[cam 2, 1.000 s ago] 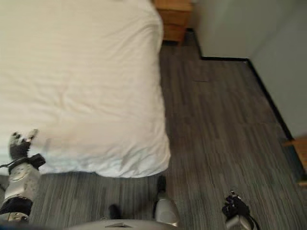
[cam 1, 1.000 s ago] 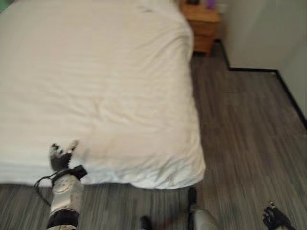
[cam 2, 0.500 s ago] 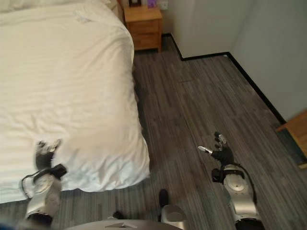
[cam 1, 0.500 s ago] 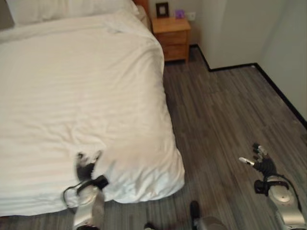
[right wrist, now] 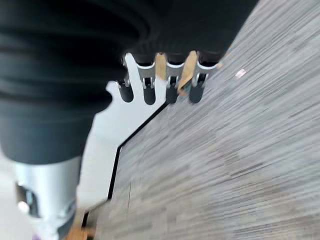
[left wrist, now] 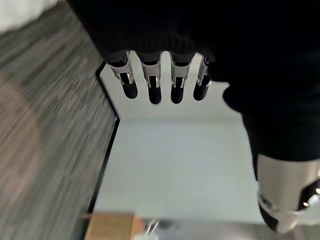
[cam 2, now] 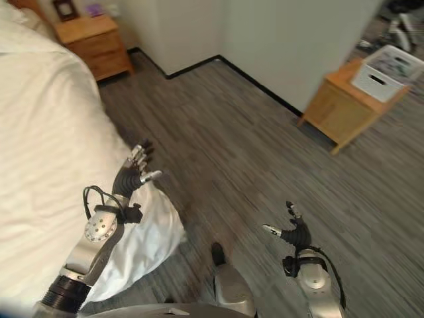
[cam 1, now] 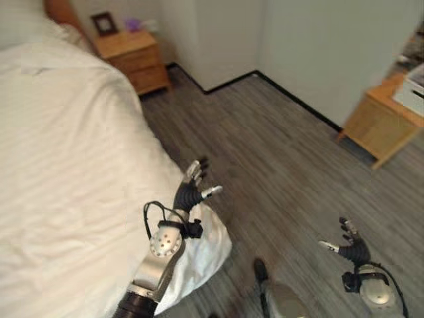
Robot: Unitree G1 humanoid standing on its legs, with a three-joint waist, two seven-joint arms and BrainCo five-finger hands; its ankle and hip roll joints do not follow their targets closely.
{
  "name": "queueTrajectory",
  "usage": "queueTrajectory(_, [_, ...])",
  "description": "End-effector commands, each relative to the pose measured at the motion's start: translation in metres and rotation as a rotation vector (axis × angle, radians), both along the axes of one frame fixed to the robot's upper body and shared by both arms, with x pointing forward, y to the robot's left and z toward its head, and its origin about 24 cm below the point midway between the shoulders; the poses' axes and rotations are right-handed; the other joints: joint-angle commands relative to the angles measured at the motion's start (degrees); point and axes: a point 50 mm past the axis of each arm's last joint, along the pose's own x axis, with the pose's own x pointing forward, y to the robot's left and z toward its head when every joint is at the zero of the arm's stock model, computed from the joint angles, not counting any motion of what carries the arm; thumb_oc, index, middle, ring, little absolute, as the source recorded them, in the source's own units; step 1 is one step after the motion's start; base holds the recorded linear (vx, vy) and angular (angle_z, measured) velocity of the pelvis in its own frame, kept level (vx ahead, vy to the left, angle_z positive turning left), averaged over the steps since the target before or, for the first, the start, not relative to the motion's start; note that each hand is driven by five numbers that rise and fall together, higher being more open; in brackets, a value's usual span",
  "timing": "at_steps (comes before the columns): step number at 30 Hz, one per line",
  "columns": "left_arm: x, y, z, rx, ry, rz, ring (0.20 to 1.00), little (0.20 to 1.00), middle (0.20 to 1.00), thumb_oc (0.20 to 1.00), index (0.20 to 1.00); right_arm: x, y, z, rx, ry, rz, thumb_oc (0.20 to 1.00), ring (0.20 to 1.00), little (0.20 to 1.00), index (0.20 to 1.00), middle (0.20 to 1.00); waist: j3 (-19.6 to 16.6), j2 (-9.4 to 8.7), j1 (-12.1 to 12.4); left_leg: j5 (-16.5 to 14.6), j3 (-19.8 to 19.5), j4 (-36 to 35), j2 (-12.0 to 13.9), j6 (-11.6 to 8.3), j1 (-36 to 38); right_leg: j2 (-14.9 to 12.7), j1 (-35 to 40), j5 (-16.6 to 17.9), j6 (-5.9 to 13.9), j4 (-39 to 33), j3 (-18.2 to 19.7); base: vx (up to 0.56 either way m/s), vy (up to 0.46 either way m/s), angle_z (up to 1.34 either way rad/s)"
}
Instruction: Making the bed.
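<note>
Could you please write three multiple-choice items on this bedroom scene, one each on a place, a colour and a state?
1. Where does the left hand hang?
A. over the duvet's near corner
B. on the nightstand
C. inside the white bin

2. What colour is the duvet?
A. blue
B. white
C. red

3. How is the right hand held?
A. shut on cloth
B. shut on a handle
C. open above the floor

Answers: 1 A, it shows above the bed's corner; 2 B, the cover is plain white; 3 C, its fingers are spread and hold nothing.
</note>
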Motion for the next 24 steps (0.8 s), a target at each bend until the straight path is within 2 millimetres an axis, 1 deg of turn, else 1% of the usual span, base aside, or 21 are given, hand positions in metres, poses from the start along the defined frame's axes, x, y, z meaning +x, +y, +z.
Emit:
queueTrajectory(1, [-0.007,0.003,-0.004,-0.007,-0.001,-0.008,1.0,1.0,1.0,1.0,1.0,0.01,-0.007,0.024,-0.099,-0.115,0.036,1.0,1.0,1.0,1.0,1.0,-0.8,0.3,0.4,3.4,-5.6,-1.4,-2.0,1.29,-2.0,-0.5,7.1,-3.5,2.37,-2.4,4.0,0.01,-0.11,-0.83])
queueTrajectory(3, [-0.013,0.003,-0.016,-0.024,0.058,-0.005,1.0,1.0,1.0,1.0,1.0,0.011,-0.006,0.026,-0.12,-0.113,0.059,1.0,1.0,1.0,1.0,1.0,-1.0,0.5,1.1,3.5,-3.2,-1.4,-1.6,0.91,-2.0,-2.0,8.8,-2.7,3.06,-5.4,2.9,0.01,-0.13,-0.3])
queueTrajectory(4, [-0.015,0.003,-0.018,-0.034,0.071,-0.01,1.0,1.0,1.0,1.0,1.0,0.013,-0.006,0.028,-0.142,-0.111,0.078,1.0,1.0,1.0,1.0,1.0,-0.8,0.53,1.5,3.8,-2.1,-1.4,-1.3,0.44,-2.1,-2.5,9.5,-2.2,3.54,-7.7,2.2,0.0,-0.096,-0.43])
queueTrajectory(5, [-0.015,0.003,-0.018,-0.034,0.071,-0.01,1.0,1.0,1.0,1.0,1.0,0.013,-0.006,0.028,-0.142,-0.11,0.078,1.0,1.0,1.0,1.0,1.0,-0.8,0.54,1.6,3.8,-2.0,-1.4,-1.3,0.43,-2.0,-2.4,9.6,-2.1,3.54,-7.9,2.2,-0.03,-0.204,-0.7])
queueTrajectory(6, [-0.02,0.005,-0.021,-0.029,0.089,-0.019,1.0,1.0,1.0,1.0,1.0,0.016,-0.009,0.034,-0.22,-0.118,0.107,1.0,1.0,1.0,1.0,1.0,-0.6,0.75,2.2,4.3,-0.3,-1.4,-0.8,-0.3,-2.7,-1.7,10.0,-0.5,4.18,-13.3,3.0,0.01,-0.24,-0.74])
queueTrajectory(7, [-0.023,0.005,-0.025,-0.035,0.107,-0.015,1.0,1.0,1.0,1.0,1.0,0.016,-0.01,0.037,-0.257,-0.122,0.121,1.0,1.0,1.0,1.0,1.0,-0.5,0.83,2.1,4.3,0.0,-1.4,-0.6,-0.51,-2.7,-1.4,9.5,-0.2,4.27,-14.5,4.0,0.05,-0.331,-0.86])
queueTrajectory(10, [-0.025,0.01,-0.03,-0.049,0.128,0.01,1.0,1.0,1.0,1.0,1.0,0.014,-0.012,0.04,-0.315,-0.125,0.131,1.0,1.0,1.0,1.0,1.0,-0.2,1.09,1.8,3.8,0.0,-1.4,-0.1,-0.81,-2.0,-0.5,8.4,0.5,4.42,-14.6,5.7,0.16,-0.256,-0.59])
queueTrajectory(11, [-0.029,0.013,-0.036,-0.088,0.161,0.036,1.0,1.0,1.0,1.0,1.0,0.01,-0.014,0.038,-0.32,-0.11,0.132,1.0,1.0,1.0,1.0,1.0,-0.2,1.4,1.4,4.2,0.4,-1.1,0.6,-1.33,0.4,0.3,9.2,-0.1,4.08,-14.6,6.4,0.22,-0.286,-0.29])
queueTrajectory(12, [-0.029,0.012,-0.038,-0.121,0.17,0.049,1.0,1.0,1.0,1.0,1.0,0.009,-0.015,0.036,-0.323,-0.099,0.129,1.0,1.0,1.0,1.0,1.0,0.1,1.53,1.3,4.3,0.7,1.6,1.4,-1.61,0.3,0.9,9.9,-0.5,3.38,-14.6,6.9,0.22,-0.289,-0.22])
queueTrajectory(13, [-0.029,0.012,-0.038,-0.122,0.17,0.049,1.0,1.0,1.0,1.0,1.0,0.009,-0.015,0.036,-0.323,-0.099,0.129,1.0,1.0,1.0,1.0,1.0,0.1,1.57,1.3,4.2,0.7,1.8,1.5,-1.66,0.2,0.9,9.9,-0.5,3.34,-14.6,7.0,0.13,-0.246,-0.28])
queueTrajectory(14, [-0.029,0.011,-0.038,-0.172,0.175,0.061,1.0,1.0,1.0,1.0,1.0,0.01,-0.016,0.036,-0.336,-0.088,0.136,1.0,1.0,1.0,1.0,1.0,0.6,1.83,1.4,5.2,0.0,7.9,3.0,-2.25,-1.3,1.8,10.6,-1.1,2.11,-14.4,7.3,0.14,-0.31,-0.39])
queueTrajectory(15, [-0.029,0.01,-0.039,-0.203,0.186,0.063,1.0,1.0,1.0,1.0,1.0,0.011,-0.016,0.036,-0.341,-0.087,0.144,1.0,1.0,1.0,1.0,1.0,1.2,1.77,1.9,7.2,-1.6,15.8,4.9,-2.35,-3.6,2.7,11.6,-2.0,0.61,-14.3,7.3,0.24,-0.507,-0.55])
queueTrajectory(16, [-0.031,0.009,-0.042,-0.232,0.207,0.066,1.0,1.0,1.0,1.0,1.0,0.009,-0.018,0.036,-0.352,-0.074,0.154,1.0,1.0,1.0,1.0,1.0,2.0,1.44,2.7,10.4,-4.4,25.2,7.0,-1.88,-6.4,3.7,13.5,-3.3,-1.31,-14.3,7.3,0.29,-0.653,-0.81])
queueTrajectory(17, [-0.031,0.006,-0.042,-0.263,0.214,0.075,1.0,1.0,1.0,1.0,1.0,0.008,-0.019,0.039,-0.372,-0.08,0.157,1.0,1.0,1.0,1.0,1.0,4.4,0.33,5.0,13.8,-9.0,37.4,6.9,-1.15,-13.3,3.5,16.6,-4.6,-3.28,-14.5,7.6,0.28,-0.608,-0.59])
queueTrajectory(18, [-0.029,0.005,-0.039,-0.272,0.202,0.084,1.0,1.0,1.0,1.0,1.0,0.011,-0.02,0.041,-0.38,-0.086,0.161,1.0,1.0,1.0,1.0,1.0,5.4,-0.23,5.9,14.0,-10.7,42.3,6.1,-1.1,-16.4,3.0,17.6,-5.1,-3.73,-14.6,7.5,0.18,-0.407,-0.41])
queueTrajectory(19, [-0.029,0.005,-0.039,-0.272,0.201,0.084,1.0,1.0,1.0,1.0,1.0,0.011,-0.02,0.041,-0.38,-0.087,0.161,1.0,1.0,1.0,1.0,1.0,5.4,-0.11,5.7,13.8,-11.0,42.6,6.3,-1.13,-16.8,3.2,17.5,-5.2,-3.76,-14.6,7.3,0.2,-0.19,-0.39])
queueTrajectory(20, [-0.029,0.002,-0.04,-0.282,0.201,0.094,1.0,1.0,1.0,1.0,1.0,0.017,-0.018,0.044,-0.4,-0.096,0.17,1.0,1.0,1.0,1.0,1.0,6.0,-0.55,7.9,10.0,-13.0,43.3,0.2,-0.57,-22.6,2.4,19.0,-6.5,-3.21,-14.6,8.5,0.23,-0.097,-0.39])
queueTrajectory(21, [-0.03,0.003,-0.04,-0.292,0.205,0.109,1.0,1.0,1.0,1.0,1.0,0.02,-0.017,0.045,-0.415,-0.101,0.179,1.0,1.0,1.0,1.0,1.0,6.0,-0.65,8.7,8.7,-12.6,42.1,-1.1,-0.49,-24.8,2.2,20.0,-7.0,-2.79,-14.6,9.1,0.37,-0.126,-0.46])
queueTrajectory(22, [-0.031,0.004,-0.04,-0.295,0.205,0.116,1.0,1.0,1.0,1.0,1.0,0.021,-0.016,0.046,-0.419,-0.101,0.185,1.0,1.0,1.0,1.0,1.0,5.6,-0.71,9.7,8.3,-11.1,37.8,-2.2,-0.26,-26.0,2.2,20.9,-7.7,-2.52,-14.6,9.3,0.39,-0.075,-0.32])
queueTrajectory(23, [-0.032,0.004,-0.04,-0.3,0.205,0.122,1.0,1.0,1.0,1.0,1.0,0.022,-0.015,0.047,-0.417,-0.106,0.183,1.0,1.0,1.0,1.0,1.0,5.1,-0.51,10.1,8.6,-9.6,32.7,-2.1,-0.08,-26.5,2.3,21.8,-8.3,-2.23,-14.6,9.2,0.48,-0.044,-0.47])
queueTrajectory(24, [-0.031,0.005,-0.039,-0.303,0.197,0.128,1.0,1.0,1.0,1.0,1.0,0.021,-0.014,0.047,-0.403,-0.113,0.182,1.0,1.0,1.0,1.0,1.0,4.5,-0.32,10.3,9.3,-6.2,24.7,-1.5,-0.13,-26.3,2.5,23.1,-9.6,-1.84,-14.6,8.6,0.35,-0.014,-0.5])
